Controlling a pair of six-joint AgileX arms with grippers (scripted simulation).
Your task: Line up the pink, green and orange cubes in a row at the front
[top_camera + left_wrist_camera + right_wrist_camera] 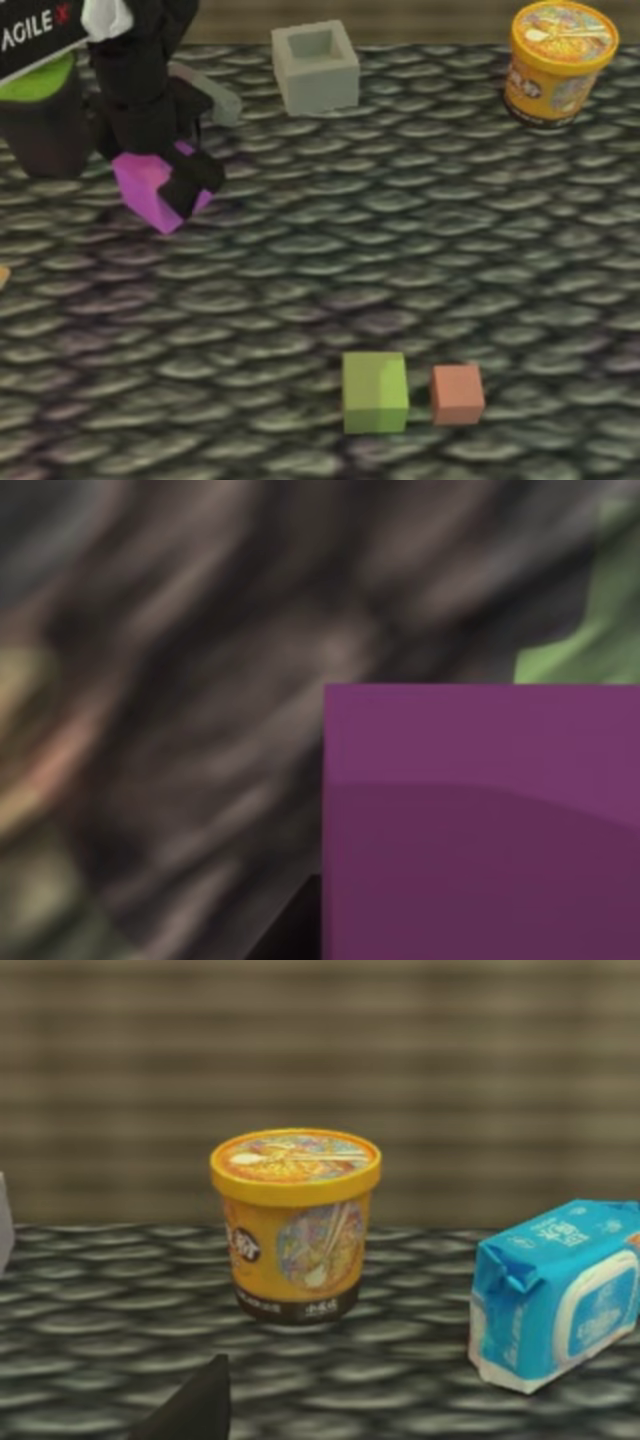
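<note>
A: Pink cube (150,185) — appearance, position?
B: Magenta, matte, tilted, largest of the three. Far left of the table, clamped between the left gripper's (172,180) dark fingers. Whether it touches the mat, cannot tell.
A: Other two?
B: Green cube (374,392) and orange cube (457,394) sit side by side at the front, right of centre, a small gap between them; orange is smaller.
A: View differences?
B: Left wrist view: one pink face fills a corner, with a green sliver beyond. Right wrist view alone shows a blue wipes pack (557,1293) beside the noodle cup (295,1223). Top view alone shows the whole grey box (315,67). Right gripper: only a dark tip seen, finger state cannot be told.
</note>
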